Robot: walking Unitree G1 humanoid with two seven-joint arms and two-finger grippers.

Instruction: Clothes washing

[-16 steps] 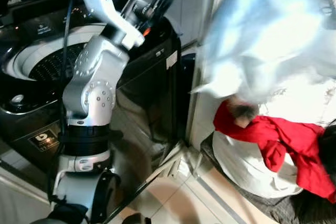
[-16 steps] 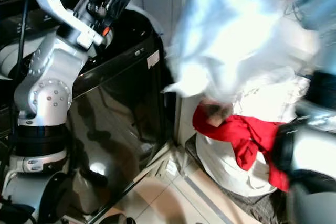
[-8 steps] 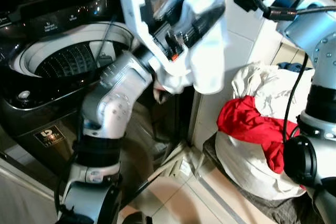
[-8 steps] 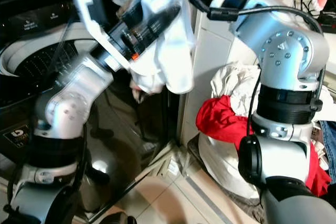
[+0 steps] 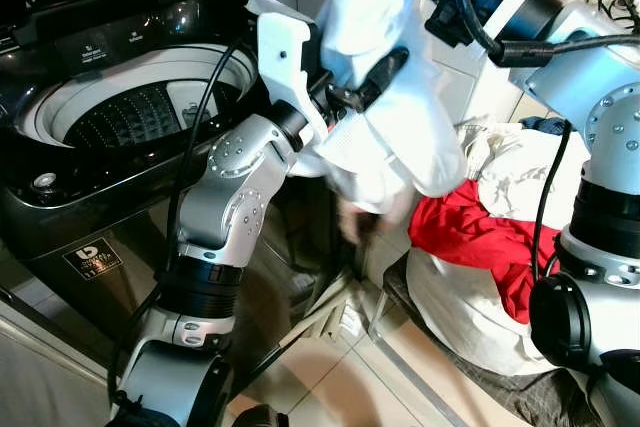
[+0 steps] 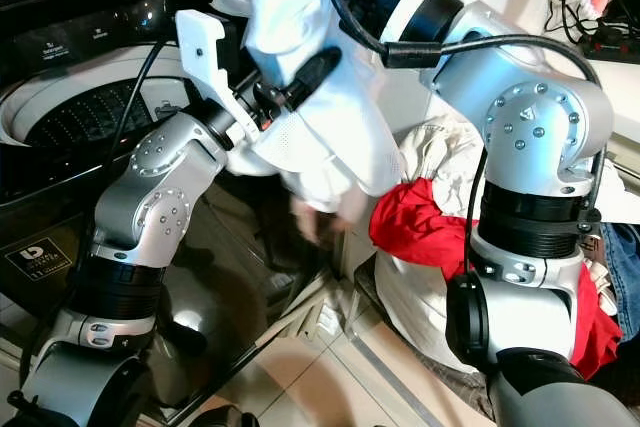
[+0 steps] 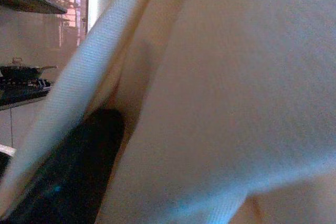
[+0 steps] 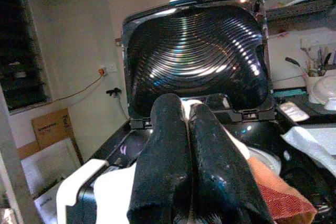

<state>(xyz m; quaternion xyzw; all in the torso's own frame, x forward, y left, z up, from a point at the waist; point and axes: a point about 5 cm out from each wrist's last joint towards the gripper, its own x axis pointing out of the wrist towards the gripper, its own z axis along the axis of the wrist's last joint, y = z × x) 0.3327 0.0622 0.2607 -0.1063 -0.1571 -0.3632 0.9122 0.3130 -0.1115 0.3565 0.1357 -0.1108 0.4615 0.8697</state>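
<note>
White shirt hangs mid-air, pinched at the top by the right gripper, fingers closed tight on the cloth. Left gripper is at the fabric's side, can't tell its jaws tbh. Washer drum sits at 9 o'clock, lid up; imo swing over and clear the rim before letting go, bc the hem dangles low

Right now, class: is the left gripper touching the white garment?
Touching. In the left eye view the white garment hangs behind a finger of the left gripper, and the left wrist view shows the cloth lying against a finger.
</note>
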